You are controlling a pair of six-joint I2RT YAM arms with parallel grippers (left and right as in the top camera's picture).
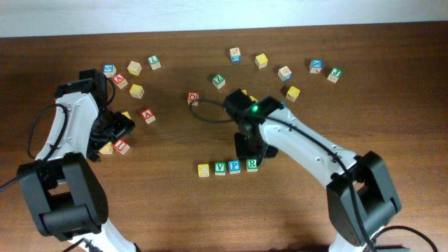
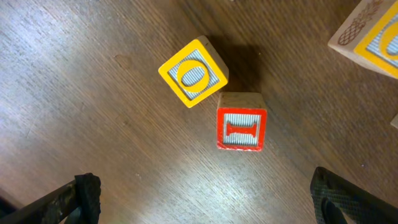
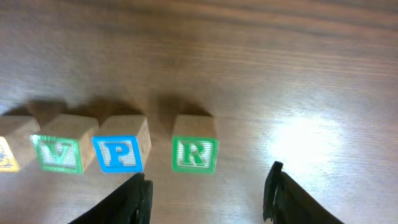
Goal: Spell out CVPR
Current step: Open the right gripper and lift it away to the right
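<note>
Four letter blocks stand in a row near the table's front middle: a yellow block (image 1: 204,170), a green V (image 1: 220,168), a blue P (image 1: 234,166) and a green R (image 1: 252,164). In the right wrist view the V (image 3: 59,152), P (image 3: 119,152) and R (image 3: 194,152) stand side by side, with a small gap before the R. My right gripper (image 3: 208,193) is open and empty just above the R. My left gripper (image 2: 205,199) is open and empty over a yellow O block (image 2: 193,73) and a red I block (image 2: 241,121).
Loose letter blocks lie scattered across the back of the table, among them a red A (image 1: 148,115), a red block (image 1: 193,99), a green block (image 1: 219,81) and yellow blocks (image 1: 261,60). A black cable (image 1: 210,115) loops near the right arm.
</note>
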